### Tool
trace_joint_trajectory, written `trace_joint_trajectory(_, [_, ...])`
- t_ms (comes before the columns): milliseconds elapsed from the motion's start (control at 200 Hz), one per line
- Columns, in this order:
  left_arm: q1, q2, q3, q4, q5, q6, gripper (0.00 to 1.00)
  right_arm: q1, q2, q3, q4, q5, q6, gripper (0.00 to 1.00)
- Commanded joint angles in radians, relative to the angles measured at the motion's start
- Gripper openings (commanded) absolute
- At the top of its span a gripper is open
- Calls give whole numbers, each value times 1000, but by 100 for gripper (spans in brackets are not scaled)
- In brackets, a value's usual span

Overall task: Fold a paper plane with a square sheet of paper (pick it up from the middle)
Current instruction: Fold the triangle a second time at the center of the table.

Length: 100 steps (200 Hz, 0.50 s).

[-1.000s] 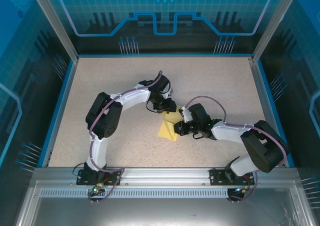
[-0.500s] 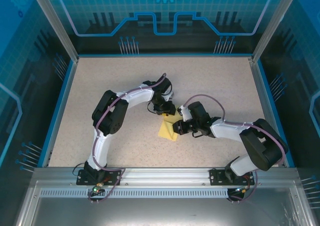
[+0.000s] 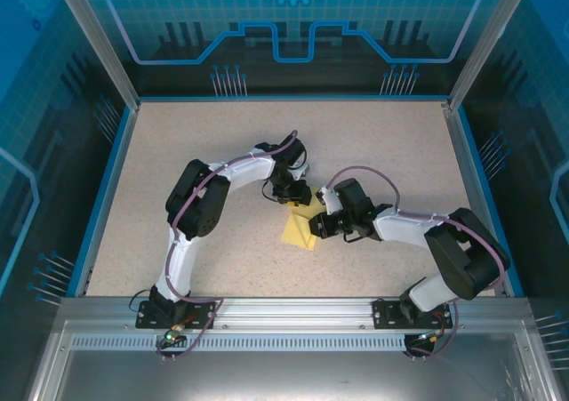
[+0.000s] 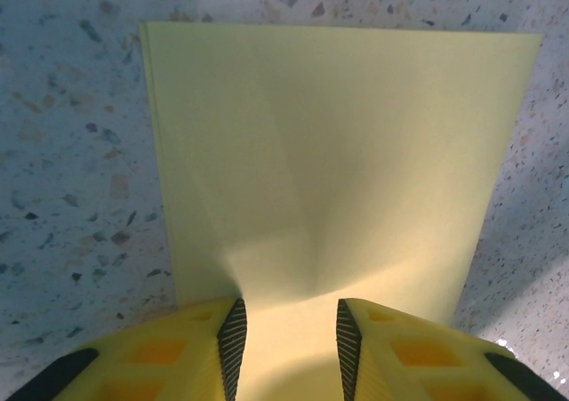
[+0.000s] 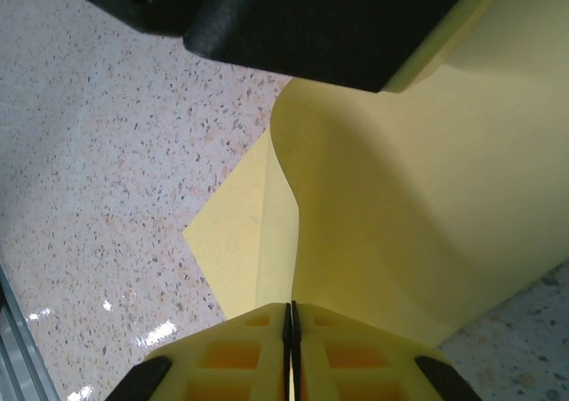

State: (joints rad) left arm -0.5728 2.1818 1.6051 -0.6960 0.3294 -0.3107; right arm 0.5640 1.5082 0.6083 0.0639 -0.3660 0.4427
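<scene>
table (image 3: pixel 178 143): speckled beige top inside the blue-walled cell. Looks the same as a second ago.

left arm (image 3: pixel 200 201): this is the one that's changed. Its elbow has swung in toward the middle compared with a second ago, and it has hardly budged over the last half second. The wrist reaches down to the far edge of the paper.

right arm (image 3: pixel 427 232): lying low across the table from the right. It has crept a touch toward the centre since a second ago, nothing big.

the square sheet of paper (image 3: pixel 298 232): pale yellow, sitting mid-table between the two wrists, same spot as before. It isn't flat. In the left wrist view (image 4: pixel 338 152) it lies spread on the table with soft creases running toward the fingers. In the right wrist view (image 5: pixel 444 179) one edge curls up off the table in a wave.

left gripper (image 3: pixel 298 194): jaws about part-way closed (image 4: pixel 286 330), with the two yellow fingers (image 4: pixel 233 330) apart over the paper. Doesn't look like a pinch on the sheet to me.

right gripper (image 3: pixel 313 226): clamped tight (image 5: pixel 290 330), fingers pressed together with the thin edge of the sheet caught between them. No change there.
</scene>
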Motion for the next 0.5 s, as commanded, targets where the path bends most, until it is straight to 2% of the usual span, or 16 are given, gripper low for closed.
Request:
trace_joint_trajectory(0, [4, 41, 18, -42, -30, 27, 37, -22, 20, 32, -51, 19, -34, 11])
trace_joint_trajectory(495, [4, 55, 31, -50, -27, 33, 37, -42, 74, 85, -125, 43, -93, 11])
